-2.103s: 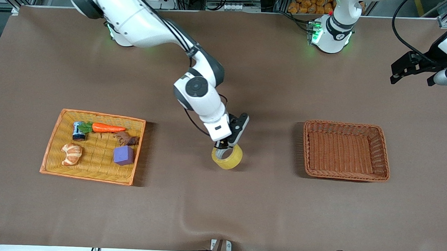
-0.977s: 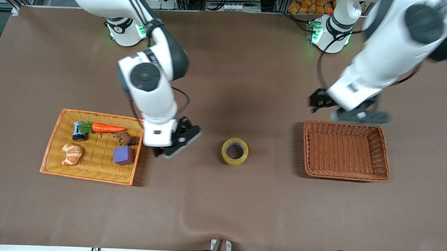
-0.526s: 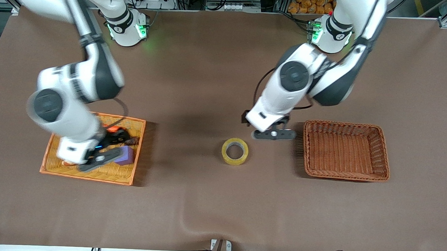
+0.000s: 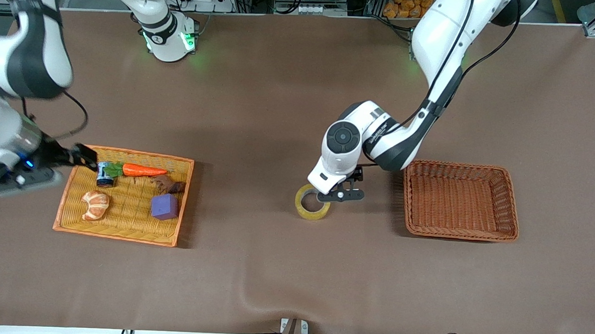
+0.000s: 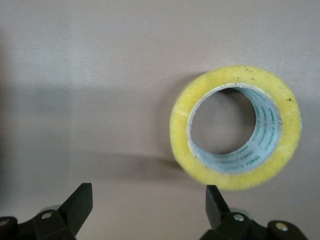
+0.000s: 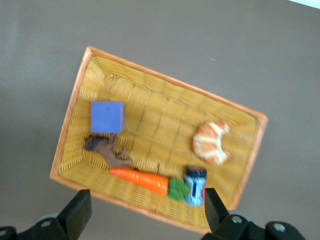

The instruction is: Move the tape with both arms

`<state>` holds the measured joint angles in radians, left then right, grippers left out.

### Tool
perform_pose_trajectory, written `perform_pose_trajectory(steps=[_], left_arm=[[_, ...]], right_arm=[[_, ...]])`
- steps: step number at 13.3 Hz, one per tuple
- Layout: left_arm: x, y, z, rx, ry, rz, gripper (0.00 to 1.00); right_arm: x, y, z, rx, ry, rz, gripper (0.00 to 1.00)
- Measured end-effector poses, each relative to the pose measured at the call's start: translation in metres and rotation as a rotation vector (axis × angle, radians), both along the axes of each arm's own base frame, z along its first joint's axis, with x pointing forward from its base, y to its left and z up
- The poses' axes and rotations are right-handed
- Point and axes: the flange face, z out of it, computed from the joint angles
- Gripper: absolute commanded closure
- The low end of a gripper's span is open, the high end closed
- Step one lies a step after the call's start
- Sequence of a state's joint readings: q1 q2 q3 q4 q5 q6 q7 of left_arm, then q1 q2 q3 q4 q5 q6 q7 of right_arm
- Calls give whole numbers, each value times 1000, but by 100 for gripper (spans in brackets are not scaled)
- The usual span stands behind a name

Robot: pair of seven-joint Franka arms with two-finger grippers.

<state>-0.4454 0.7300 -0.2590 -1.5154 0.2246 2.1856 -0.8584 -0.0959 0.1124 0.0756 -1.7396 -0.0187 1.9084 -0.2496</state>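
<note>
Yellow tape (image 4: pixel 312 203), one roll; left end effector (image 4: pixel 340 194) above, spread; right end effector (image 6: pixel 145 220) spread over tray (image 4: pixel 69 217).

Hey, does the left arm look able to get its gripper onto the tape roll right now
Probably yes. The left gripper hangs open right over the tape, which lies flat on the bare table with nothing around it. The right gripper is moving away, open, from the yellow tray.
</note>
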Motion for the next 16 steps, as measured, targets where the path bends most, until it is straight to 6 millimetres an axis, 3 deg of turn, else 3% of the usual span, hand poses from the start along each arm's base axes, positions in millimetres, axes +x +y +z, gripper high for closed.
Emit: perform_pose_trajectory(steps=[2, 4, 10, 12, 13, 16], left_arm=[[5, -4, -10, -41, -31, 26, 0], [13, -6, -10, -87, -73, 50, 0], [28, 4, -33, -121, -108, 84, 0], [31, 5, -37, -128, -115, 88, 0], [31, 4, -39, -132, -117, 88, 4], [29, 1, -45, -130, -111, 85, 52]], right_arm=[[-32, -6, 29, 2, 30, -98, 0], [-50, -12, 44, 21, 69, -181, 0], [-68, -18, 86, 37, 95, -258, 0], [-67, -18, 90, 36, 85, -259, 0], [-66, -18, 93, 33, 73, -258, 0], [-65, -19, 96, 29, 67, -259, 0]])
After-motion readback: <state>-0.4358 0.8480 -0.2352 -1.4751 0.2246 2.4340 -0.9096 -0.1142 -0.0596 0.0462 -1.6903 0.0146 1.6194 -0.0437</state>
